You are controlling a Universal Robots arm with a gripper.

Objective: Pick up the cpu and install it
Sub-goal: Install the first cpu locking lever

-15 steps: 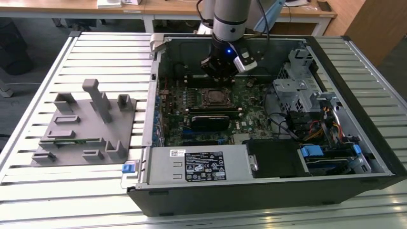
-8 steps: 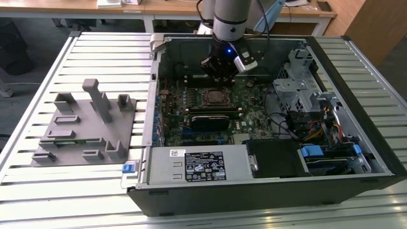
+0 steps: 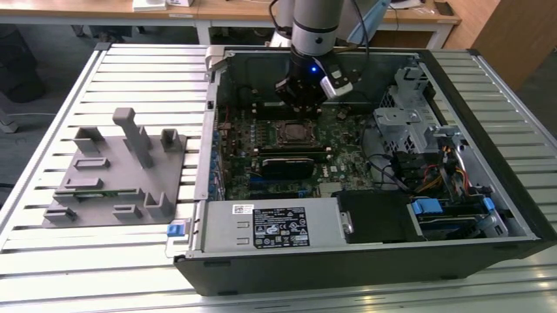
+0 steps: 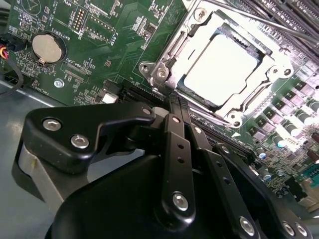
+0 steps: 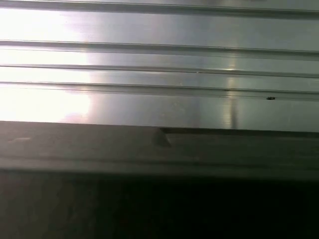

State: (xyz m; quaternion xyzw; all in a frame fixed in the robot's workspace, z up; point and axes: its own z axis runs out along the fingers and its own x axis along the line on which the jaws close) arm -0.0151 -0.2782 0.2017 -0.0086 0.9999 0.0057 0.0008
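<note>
Surface (image 3: 130, 261): ribbed metal, carrying the open computer case (image 3: 487, 215).
Fixture plate (image 3: 122, 173): grey, beside the case.
Gripper (image 4: 174, 107): above the motherboard (image 4: 99, 45), fingers (image 4: 175, 149) closed together, holding nothing.
Cpu (image 4: 222, 67): seated in its socket.

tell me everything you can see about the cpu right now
The cpu is a flat square chip with a pale, shiny metal top that glares bright in the second wrist view. It lies flat in the motherboard socket, ringed by the socket's silver metal frame, with a thin dark gap along its edges. In the exterior view it sits near the middle of the green board, just below the gripper. Nothing grips it; the gripper is apart from it.
</note>
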